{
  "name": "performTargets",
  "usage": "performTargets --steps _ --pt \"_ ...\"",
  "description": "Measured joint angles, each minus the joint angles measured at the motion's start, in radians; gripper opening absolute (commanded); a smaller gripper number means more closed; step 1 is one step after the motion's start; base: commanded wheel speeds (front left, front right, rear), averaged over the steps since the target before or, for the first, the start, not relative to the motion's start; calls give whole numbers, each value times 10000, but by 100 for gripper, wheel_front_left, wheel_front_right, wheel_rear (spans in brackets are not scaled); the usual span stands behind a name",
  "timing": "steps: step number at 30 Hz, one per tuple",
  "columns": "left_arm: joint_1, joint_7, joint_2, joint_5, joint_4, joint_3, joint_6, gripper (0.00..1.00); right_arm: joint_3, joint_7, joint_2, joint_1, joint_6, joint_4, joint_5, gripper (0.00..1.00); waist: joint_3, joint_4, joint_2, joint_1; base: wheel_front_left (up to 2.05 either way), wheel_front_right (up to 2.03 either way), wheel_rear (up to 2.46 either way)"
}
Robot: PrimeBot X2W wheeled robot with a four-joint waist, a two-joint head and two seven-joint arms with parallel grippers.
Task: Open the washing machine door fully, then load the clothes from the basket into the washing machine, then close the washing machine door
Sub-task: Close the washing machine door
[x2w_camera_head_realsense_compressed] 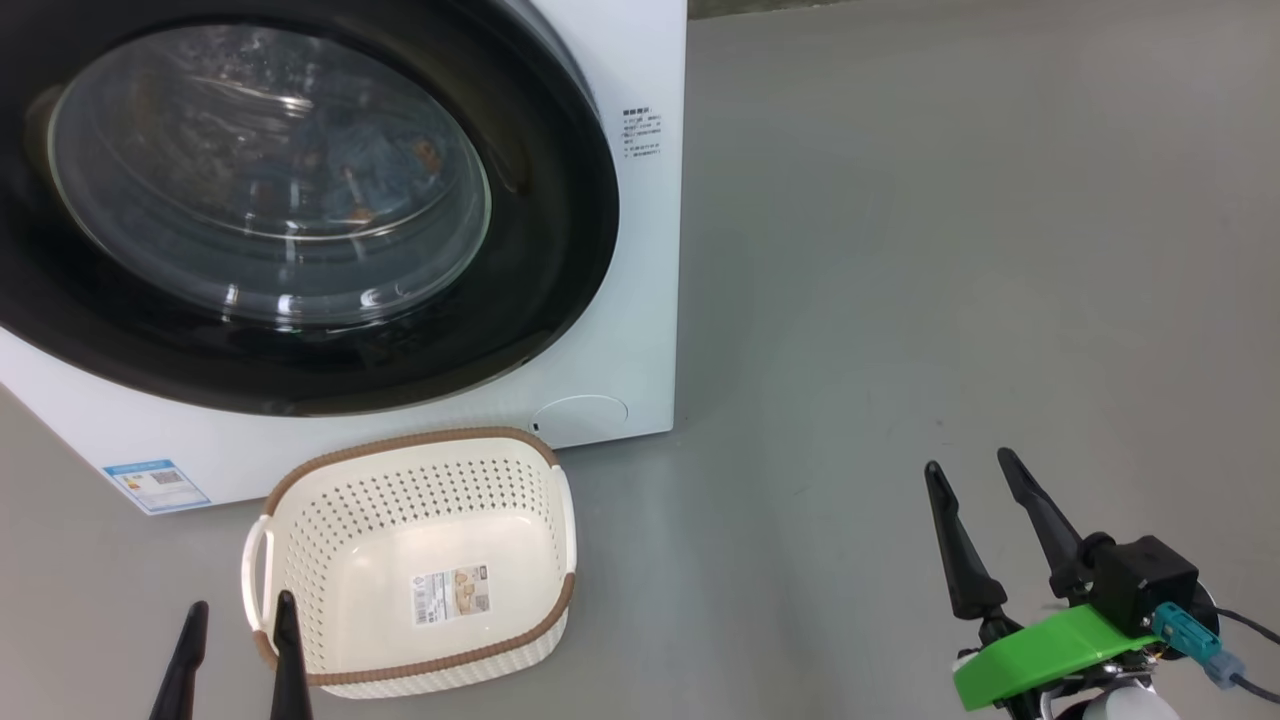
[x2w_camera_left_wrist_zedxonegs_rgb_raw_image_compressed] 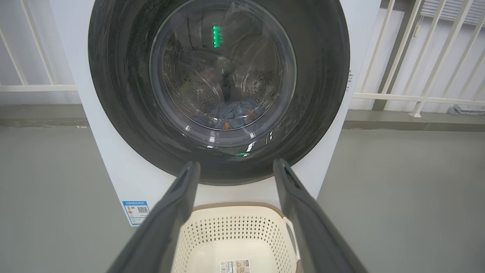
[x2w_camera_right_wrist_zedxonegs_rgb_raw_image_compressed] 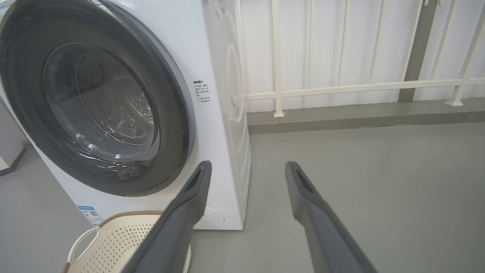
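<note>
Looking down from the head, the washing machine (x2w_camera_head_realsense_compressed: pixel 645 250) has its door (x2w_camera_head_realsense_compressed: pixel 545 200) lying against the white front, and the blue clothes (x2w_camera_head_realsense_compressed: pixel 370 160) sit inside behind the glass. The basket (x2w_camera_head_realsense_compressed: pixel 420 442) stands just before the machine with nothing in it but a label. The left gripper (x2w_camera_head_realsense_compressed: pixel 241 602) hangs beside the basket's near corner, fingers spread and empty. The right gripper (x2w_camera_head_realsense_compressed: pixel 968 460) is well off over the bare floor (x2w_camera_head_realsense_compressed: pixel 950 250), likewise spread and empty.

From the left wrist, the clothes lie low in the drum, well behind the glass.

From the right wrist, the door's rim looks flush along its near edge, though I can't tell if the latch has caught.

I'd say only the closing needs confirming. Any final press should land flat on the black rim, not the glass, coming in above the basket so it isn't knocked.
</note>
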Motion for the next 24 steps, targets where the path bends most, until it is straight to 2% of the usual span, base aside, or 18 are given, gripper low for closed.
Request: performTargets --steps 9,24 --pt "100 0 6 -2 -169 -27 265 100 -217 0 65 128 0 0 -635 100 46 59 0 0 0 0 0" --pt "109 0 12 -2 -255 -109 424 100 -410 0 100 128 0 -2 -677 100 33 130 0 0 0 0 0"
